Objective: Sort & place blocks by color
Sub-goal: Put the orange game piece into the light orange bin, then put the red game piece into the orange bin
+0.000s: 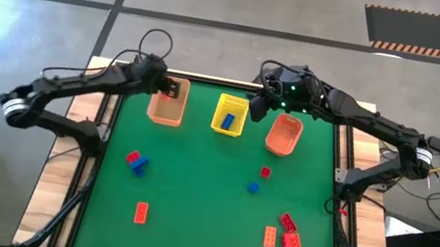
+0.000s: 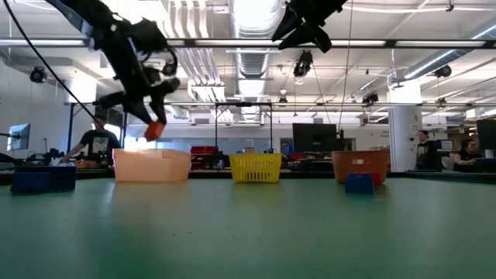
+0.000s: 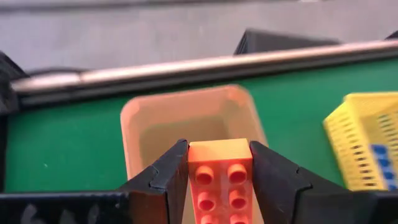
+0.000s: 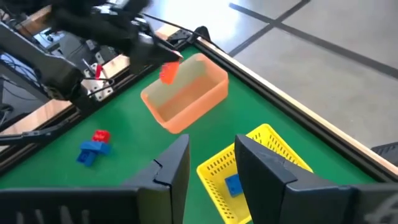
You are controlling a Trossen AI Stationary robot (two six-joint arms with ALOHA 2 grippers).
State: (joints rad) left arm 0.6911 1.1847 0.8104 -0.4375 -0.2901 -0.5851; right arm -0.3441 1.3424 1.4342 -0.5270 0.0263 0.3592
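One orange block (image 1: 174,91) sits pinched in our left gripper (image 1: 173,92) above the pale orange basket (image 1: 164,113). Low view: it hangs clear of the rim. Left wrist: the basket lies straight below the jaws. Our right gripper (image 4: 211,163), fingers parted and empty, hovers over the yellow basket (image 4: 273,149).

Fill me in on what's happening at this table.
The robot is sorting toy blocks into baskets by colour. The left pincer holds an orange block above the pale orange basket, not yet released. The right pincer hangs open over the yellow basket, which already holds a blue block. Red, orange and blue blocks remain scattered on the green table.
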